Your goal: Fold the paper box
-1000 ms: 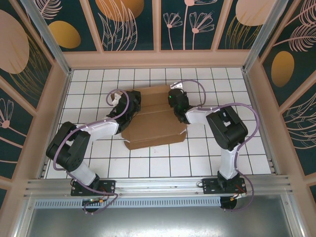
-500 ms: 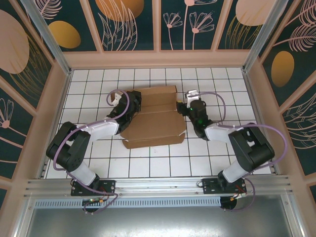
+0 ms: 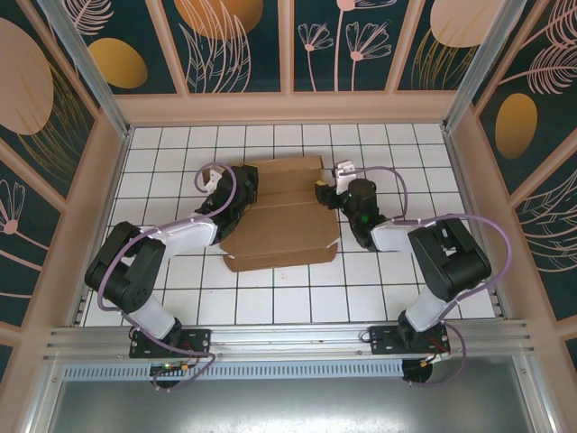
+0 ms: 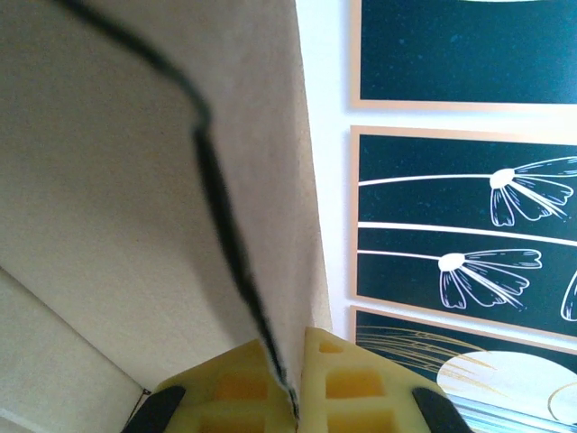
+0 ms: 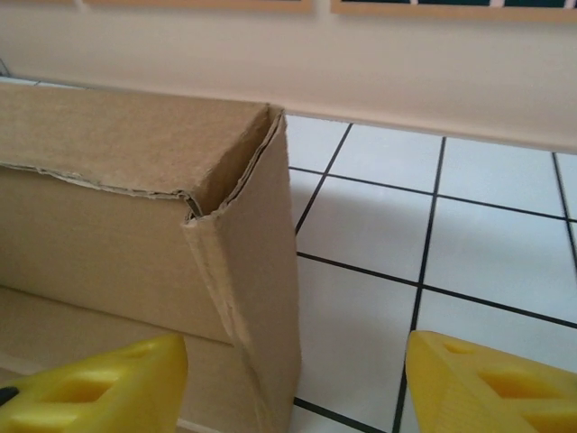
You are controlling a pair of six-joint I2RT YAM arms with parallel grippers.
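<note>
White square tiles (image 3: 270, 298) with dark grout are carrying the plain brown corrugated cardboard box (image 3: 284, 216), which is lying partly folded mid-table between both arms. The left gripper (image 4: 293, 379) is pinching a panel on the box's left side between pressed-together yellow pads (image 4: 234, 388). The right gripper (image 5: 293, 361) is standing spread, its yellow fingers (image 5: 99, 379) flanking the box's raised right corner.

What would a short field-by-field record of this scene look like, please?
Box: brown cardboard, partly folded, lying on the tiled table
Left hand: shut on a box panel at its left side
Right hand: open, with the box's upright right corner between its fingers
Task state: folding not yet finished
</note>
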